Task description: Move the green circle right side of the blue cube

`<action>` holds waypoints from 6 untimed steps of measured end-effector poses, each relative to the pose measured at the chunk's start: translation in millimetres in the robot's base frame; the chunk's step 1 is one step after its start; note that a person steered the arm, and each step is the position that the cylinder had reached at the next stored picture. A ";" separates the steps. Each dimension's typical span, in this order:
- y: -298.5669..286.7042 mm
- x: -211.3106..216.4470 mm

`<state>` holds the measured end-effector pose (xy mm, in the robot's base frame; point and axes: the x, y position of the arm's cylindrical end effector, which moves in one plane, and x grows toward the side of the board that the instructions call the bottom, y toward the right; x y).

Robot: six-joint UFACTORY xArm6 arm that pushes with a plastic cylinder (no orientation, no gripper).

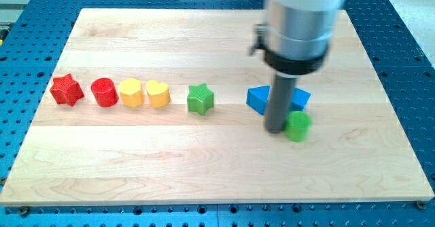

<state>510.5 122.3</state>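
1. Green circle [298, 126], a short green cylinder, sits just below the right-hand blue block [300, 98], near the table's middle-right.
2. My tip [275, 130] rests on the table touching or almost touching the green circle's left edge, directly in front of the two blue blocks.
3. No hand on this rod, so nothing released, clenched or grasped; only a push possible.
4. Blue cube: two blue blocks here, one [259, 99] to the view's left of the rod and one to its right, shapes partly hidden; cannot tell which is the cube.
5. Progress, as a judgement: partly done. Circle close to the blue pair but below rather than squarely to the right; needs pushing rightward and toward the view's top.
6. Further left, a row well apart: green star [200, 98], yellow heart [158, 94], yellow block [131, 92], red cylinder [105, 92], red star [66, 89].
7. Table [204, 166]: pale wooden board, on a blue perforated base [408, 64].
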 end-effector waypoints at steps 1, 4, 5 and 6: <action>-39.3 24.5; 102.0 -9.3; 137.0 16.6; 193.2 -47.9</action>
